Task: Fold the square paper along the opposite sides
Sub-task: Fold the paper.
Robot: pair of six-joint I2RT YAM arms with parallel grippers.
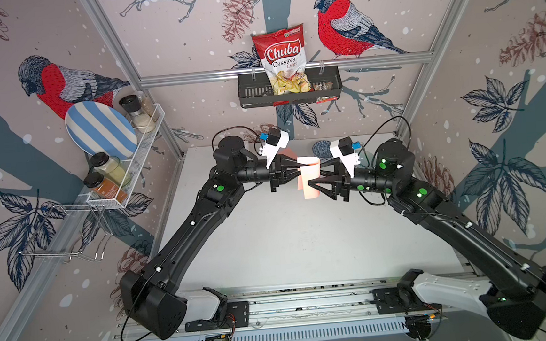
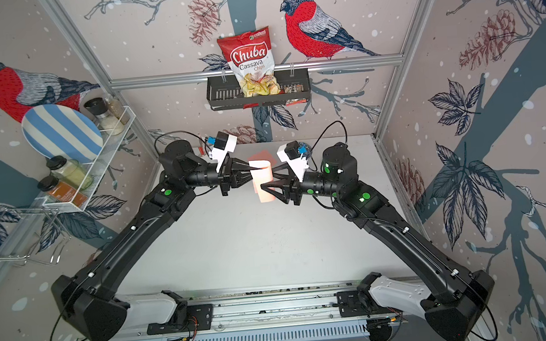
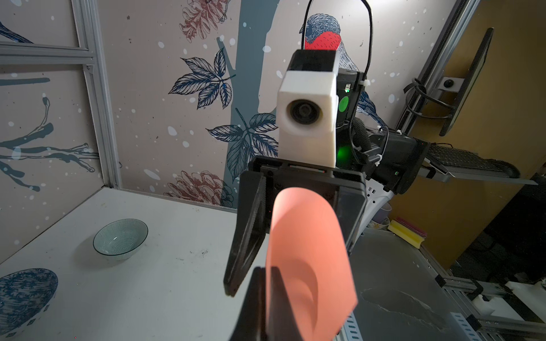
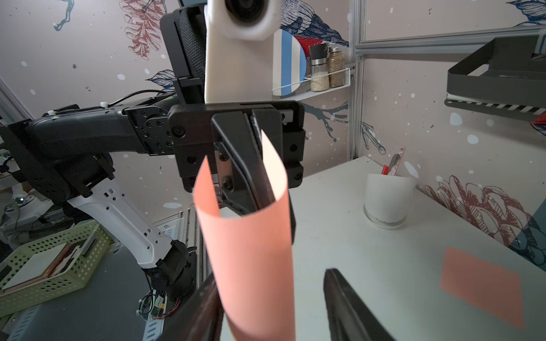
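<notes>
The square paper (image 1: 309, 178) (image 2: 263, 183) is salmon orange and hangs in the air above the back of the table, curled into a loop. My left gripper (image 1: 299, 167) (image 2: 252, 169) is shut on the paper, pinching one side of the sheet, as the right wrist view shows (image 4: 260, 153). In the left wrist view the paper (image 3: 307, 251) bulges out from the closed jaws (image 3: 266, 295). My right gripper (image 1: 314, 176) (image 4: 274, 307) is open and straddles the loop (image 4: 251, 265). One finger (image 4: 204, 310) lies against the paper; the other (image 4: 345, 301) stands apart from it.
A second orange sheet (image 4: 481, 286) (image 2: 262, 155) lies flat on the table behind the grippers. Close by are a white cup with pens (image 4: 387, 200), a pale green bowl (image 3: 121, 239) and a blue patterned bowl (image 1: 321, 149). A wire rack (image 1: 125, 176) and black basket (image 1: 249, 93) hang on the walls.
</notes>
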